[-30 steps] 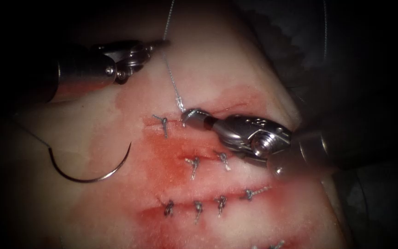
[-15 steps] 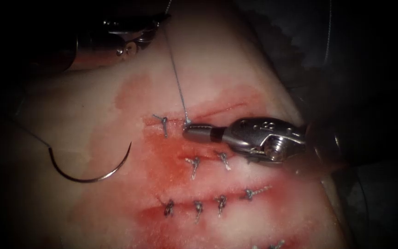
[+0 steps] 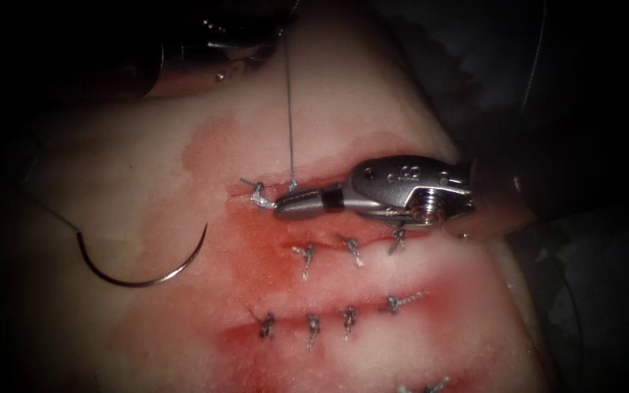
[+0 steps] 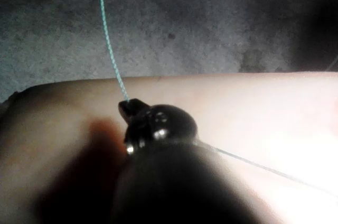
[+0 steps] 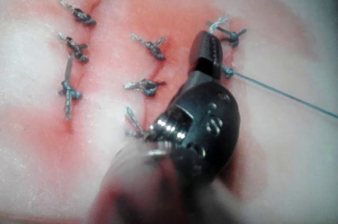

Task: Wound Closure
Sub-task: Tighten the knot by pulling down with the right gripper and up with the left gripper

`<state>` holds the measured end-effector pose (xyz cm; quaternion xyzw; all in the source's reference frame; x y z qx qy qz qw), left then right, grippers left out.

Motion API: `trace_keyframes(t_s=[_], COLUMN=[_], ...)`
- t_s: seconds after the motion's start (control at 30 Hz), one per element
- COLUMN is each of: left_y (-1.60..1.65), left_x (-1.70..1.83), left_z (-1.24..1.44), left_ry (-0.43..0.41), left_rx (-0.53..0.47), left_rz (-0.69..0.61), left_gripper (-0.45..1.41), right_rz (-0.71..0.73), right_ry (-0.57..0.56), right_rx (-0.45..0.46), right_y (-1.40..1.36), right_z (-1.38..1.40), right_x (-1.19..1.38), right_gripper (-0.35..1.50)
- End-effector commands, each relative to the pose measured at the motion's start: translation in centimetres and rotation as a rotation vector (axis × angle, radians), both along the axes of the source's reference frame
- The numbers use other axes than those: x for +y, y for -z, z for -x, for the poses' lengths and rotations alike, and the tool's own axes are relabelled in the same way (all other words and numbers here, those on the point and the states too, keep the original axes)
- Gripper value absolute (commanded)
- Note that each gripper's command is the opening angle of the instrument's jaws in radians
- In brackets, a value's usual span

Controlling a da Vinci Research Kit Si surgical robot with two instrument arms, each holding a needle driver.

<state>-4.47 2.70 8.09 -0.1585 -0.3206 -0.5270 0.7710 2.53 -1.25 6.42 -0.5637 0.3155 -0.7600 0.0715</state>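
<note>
Your left tool (image 3: 274,36) sits well above the uppermost cut (image 3: 343,175), beyond the red-stained patch, with its jaws clamped on the thread (image 3: 290,109). From those jaws the strand runs straight and taut down to the cut, where it enters the tissue (image 3: 147,167) just beside your right tool's tip. In the left wrist view the same tool (image 4: 129,109) grips the thread (image 4: 108,39) at its tip, and a second stretch of strand trails away across the pale tissue (image 4: 253,113).

Your right tool (image 3: 285,207) lies along the uppermost cut with its jaws drawn together, the tip pressed close to the point where the thread meets the tissue and just beside the leftmost knot (image 3: 258,195) on that cut. You cannot tell from the endoscope view whether a short thread end is pinched between those jaws. The right wrist view shows the tool (image 5: 208,49) with its jaws together, a knot (image 5: 231,35) just beyond the tip and the thread (image 5: 285,96) leaving from beside the jaws.

Neither tool holds the needle (image 3: 147,273). It lies free on the tissue surface, well to the left of the cut, curve opening upward, with its thread tail running off from its left end. Red fluid (image 3: 256,247) stains the tissue below the cut, among the finished stitches (image 3: 306,258).
</note>
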Motion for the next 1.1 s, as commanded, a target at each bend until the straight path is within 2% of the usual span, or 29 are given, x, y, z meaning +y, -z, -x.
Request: trace_keyframes(t_s=[0.03, 0.43, 0.5, 0.7, 1.1], left_y=[-0.05, -0.28, -0.31, -0.34, -0.35], left_x=[0.11, 0.11, 0.12, 0.18, 0.19], left_z=[0.07, 0.11, 0.07, -0.04, 0.00], left_ry=[-0.007, -0.047, -0.032, 0.016, 0.027], left_rx=[0.010, 0.114, 0.159, 0.214, 0.211], left_rz=[0.011, 0.052, 0.048, 0.050, 0.046], left_gripper=[-0.45, -0.45, -0.45, -0.45, -0.45], right_rz=[0.020, -0.136, -0.158, -0.223, -0.291], right_ry=[0.017, -0.011, -0.015, -0.011, 0.046], right_rx=[0.019, -0.061, -0.074, -0.097, -0.111], right_y=[-0.05, -0.13, -0.13, -0.08, 0.03], right_z=[-0.04, -0.09, -0.15, -0.17, -0.07], right_x=[-0.03, -0.21, -0.27, -0.36, -0.48], right_gripper=[-0.35, -0.35, -0.35, -0.35, -0.35])
